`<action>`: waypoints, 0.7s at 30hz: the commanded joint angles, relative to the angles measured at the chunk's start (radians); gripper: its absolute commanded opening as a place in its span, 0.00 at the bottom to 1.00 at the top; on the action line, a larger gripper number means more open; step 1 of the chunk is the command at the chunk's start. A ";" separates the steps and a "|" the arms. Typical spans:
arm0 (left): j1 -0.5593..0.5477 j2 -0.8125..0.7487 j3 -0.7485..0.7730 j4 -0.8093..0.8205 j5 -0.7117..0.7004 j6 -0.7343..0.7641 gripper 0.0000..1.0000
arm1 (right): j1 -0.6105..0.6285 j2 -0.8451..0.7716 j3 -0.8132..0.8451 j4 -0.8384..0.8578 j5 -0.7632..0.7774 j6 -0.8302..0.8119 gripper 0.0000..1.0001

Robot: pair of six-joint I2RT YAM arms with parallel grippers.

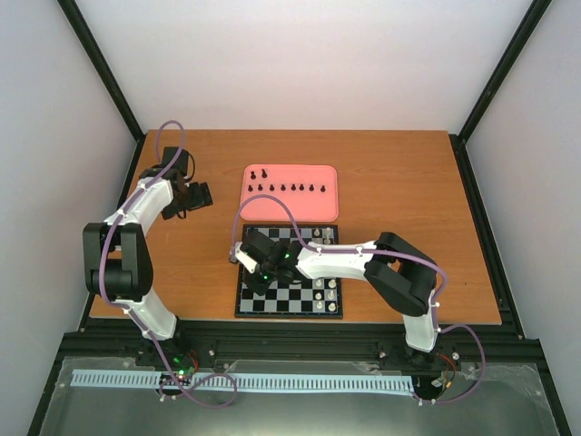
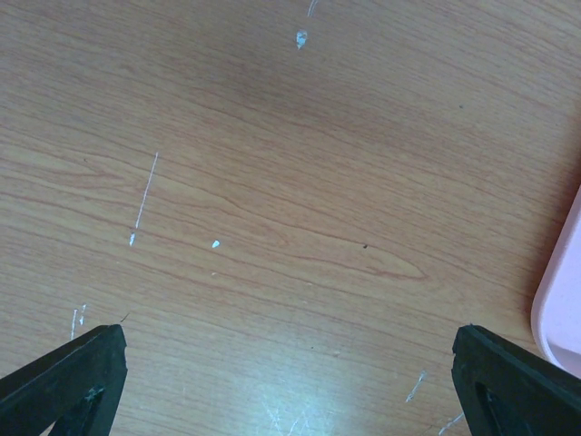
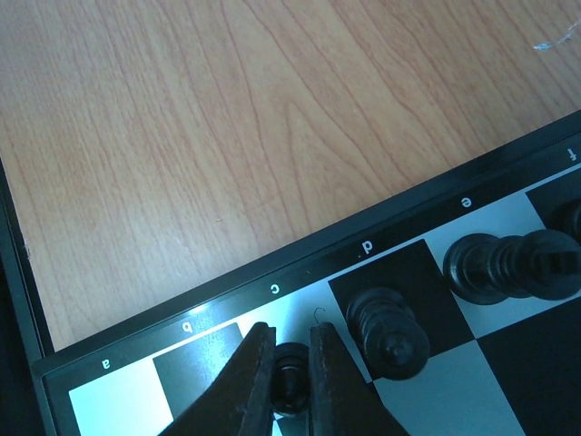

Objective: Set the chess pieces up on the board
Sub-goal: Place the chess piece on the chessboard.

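Note:
The board [image 1: 300, 309] lies in the middle near edge of the table, with white pieces on its near right squares. My right gripper [image 1: 257, 263] is over its left edge. In the right wrist view the right gripper [image 3: 291, 359] is shut on a small black chess piece [image 3: 290, 374] over the pale square by the letter c of the board [image 3: 272, 313]. Two taller black pieces stand on d [image 3: 388, 331] and e [image 3: 495, 265]. Several black pieces [image 1: 284, 188] stand in a row on the pink tray [image 1: 322, 207]. My left gripper [image 1: 195, 195] is open and empty over bare table [image 2: 272, 209].
The pink tray's corner [image 2: 563, 318] shows at the right edge of the left wrist view. A black frame edges the table, with white walls around. Purple cables loop over both arms.

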 commanded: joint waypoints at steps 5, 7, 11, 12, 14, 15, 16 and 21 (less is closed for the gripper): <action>-0.001 0.009 0.018 0.010 -0.009 0.009 1.00 | -0.007 0.007 0.000 0.044 -0.005 -0.008 0.03; 0.000 0.009 0.018 0.010 -0.010 0.010 1.00 | -0.007 0.011 0.000 0.043 -0.005 -0.007 0.03; -0.001 0.008 0.016 0.010 -0.010 0.009 1.00 | -0.010 0.016 -0.001 0.044 -0.005 -0.007 0.03; 0.000 0.008 0.015 0.011 -0.010 0.010 1.00 | -0.010 0.019 0.001 0.042 -0.005 -0.008 0.03; 0.000 0.011 0.015 0.011 -0.008 0.009 1.00 | -0.011 0.027 0.005 0.038 -0.012 -0.009 0.04; -0.001 0.012 0.016 0.011 -0.008 0.009 1.00 | -0.010 0.029 0.005 0.038 -0.014 -0.009 0.04; -0.001 0.013 0.016 0.011 -0.007 0.009 1.00 | -0.011 0.030 0.005 0.037 -0.017 -0.009 0.04; 0.001 0.014 0.018 0.011 -0.008 0.009 1.00 | -0.011 0.029 0.006 0.035 -0.023 -0.010 0.14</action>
